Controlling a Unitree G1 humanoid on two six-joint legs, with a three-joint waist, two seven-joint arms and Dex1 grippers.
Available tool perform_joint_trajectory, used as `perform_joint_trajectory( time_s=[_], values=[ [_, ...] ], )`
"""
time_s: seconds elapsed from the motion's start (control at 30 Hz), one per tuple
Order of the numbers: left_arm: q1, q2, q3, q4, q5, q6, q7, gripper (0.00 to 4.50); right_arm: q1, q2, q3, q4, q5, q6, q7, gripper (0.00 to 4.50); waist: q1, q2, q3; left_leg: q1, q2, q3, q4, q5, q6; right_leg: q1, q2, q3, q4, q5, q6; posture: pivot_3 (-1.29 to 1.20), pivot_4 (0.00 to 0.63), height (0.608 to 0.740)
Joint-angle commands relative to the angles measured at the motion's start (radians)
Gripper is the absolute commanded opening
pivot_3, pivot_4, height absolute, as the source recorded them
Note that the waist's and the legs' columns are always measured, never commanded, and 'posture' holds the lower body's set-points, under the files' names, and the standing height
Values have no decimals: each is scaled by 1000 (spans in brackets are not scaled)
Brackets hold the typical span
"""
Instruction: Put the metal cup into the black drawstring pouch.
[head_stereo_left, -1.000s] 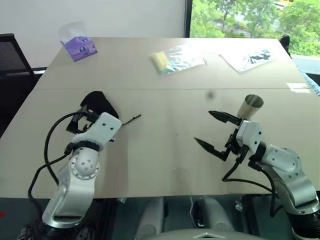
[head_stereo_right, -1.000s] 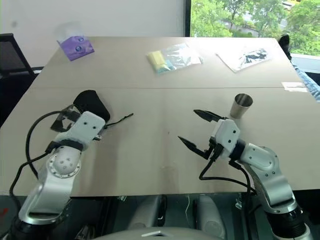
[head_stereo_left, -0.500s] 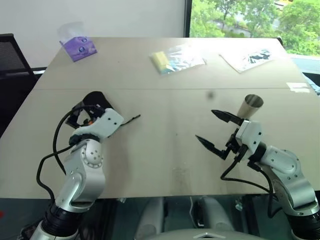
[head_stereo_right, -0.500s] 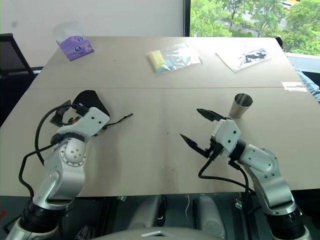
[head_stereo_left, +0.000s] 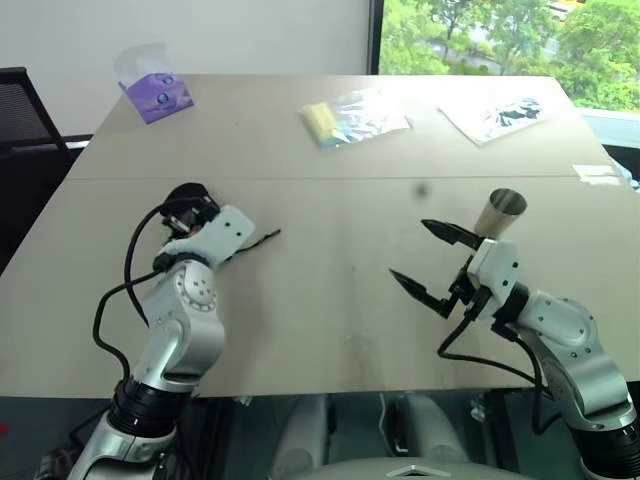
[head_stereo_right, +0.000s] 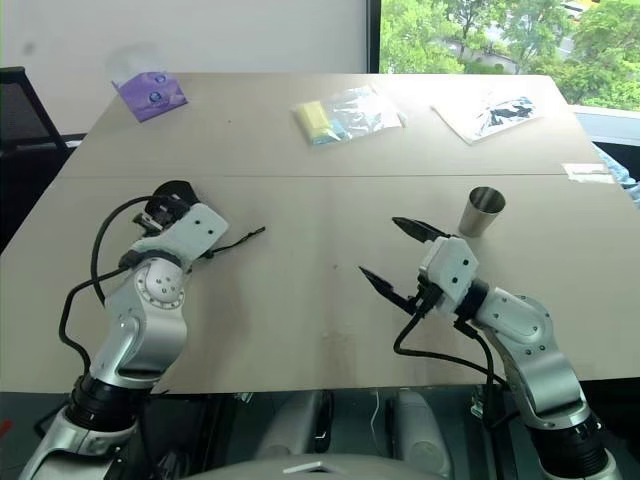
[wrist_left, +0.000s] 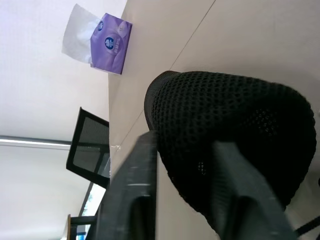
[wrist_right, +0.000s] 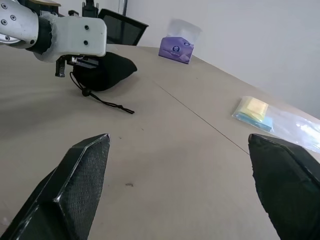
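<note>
early stage: the black drawstring pouch (head_stereo_left: 190, 196) is between the closing fingers of the left gripper (wrist_left: 185, 165) on the table (head_stereo_left: 330, 290), while the metal cup (head_stereo_left: 500, 212) stands upright and untouched just beyond the wide-open right gripper (head_stereo_left: 428, 262), so grasping and insertion remain to be done.

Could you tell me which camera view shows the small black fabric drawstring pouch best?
The left wrist view: the small black fabric drawstring pouch looms close, its mesh weave plain. In the right wrist view it lies far off with its cord trailing; in both eye views the left gripper hides most of it.
</note>
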Motion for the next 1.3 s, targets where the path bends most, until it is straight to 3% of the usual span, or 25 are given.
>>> perform_joint_trajectory(
  time_s=[0.03, 0.33, 0.43, 0.63, 0.73, 0.83, 1.07, 1.23, 1.3],
  values=[
    [-48, -24, 52, 15, -40, 0, -27, 25, -17, -4, -27, -30, -31, -11, -37, 4500, 1, 0, 0, 0, 0, 0, 0, 0, 0, 0, 0, 0, 0, 0, 0, 0, 150, 740],
    [-266, -174, 174, -70, -386, 404, -315, 25, -162, -133, -70, -87, -96, 233, -68, 4500, 0, 0, 0, -2, -1, 0, 3, 0, 0, 0, 2, -4, 1, 0, 0, 0, 150, 740],
    [-334, -224, 213, -48, -462, 484, -315, 25, -241, -188, -152, -47, -82, 338, -87, 4500, 0, 0, 0, -2, -1, -1, 3, 0, 0, 0, 3, -4, 1, 0, 0, 0, 150, 740],
    [-358, -247, 183, -2, -509, 476, -237, 25, -406, -326, -262, 166, -20, 522, -21, 4500, -1, 0, 0, -2, -1, 0, 3, 0, 0, 0, 1, -2, 0, 0, 0, 0, 150, 740],
    [-377, -243, 166, 25, -537, 459, -223, 25, -524, -430, -205, 295, 5, 634, 82, 4500, 0, 0, 1, -2, -1, 1, 3, 0, 0, 0, 1, -2, 0, 0, 0, 0, 150, 740],
    [-397, -234, 157, 39, -559, 440, -207, 25, -652, -440, -149, 442, 6, 704, 113, 4500, -5, 0, 1, -1, 0, 1, 3, 0, 0, 0, 0, -1, 0, 0, 0, 0, 150, 740],
    [-409, -229, 161, -6, -604, 454, -164, 25, -785, -488, 30, 705, -93, 639, 262, 4500, 1, 0, 1, -3, -1, 1, 2, 0, 0, -1, 0, 2, -1, 0, 0, 0, 150, 740],
    [-395, -235, 175, -49, -626, 483, -130, 25, -837, -456, 113, 858, -152, 572, 330, 4500, -1, 0, 1, -4, -1, 1, 2, 0, 0, -2, -1, 1, -1, 0, 0, 0, 150, 740],
    [-389, -237, 182, -70, -633, 489, -117, 0, -861, -435, 128, 930, -176, 541, 337, 3955, -4, 0, 1, -3, -1, 1, 2, 0, 0, -2, 0, 1, -1, 0, 0, 0, 150, 740]
  ],
)
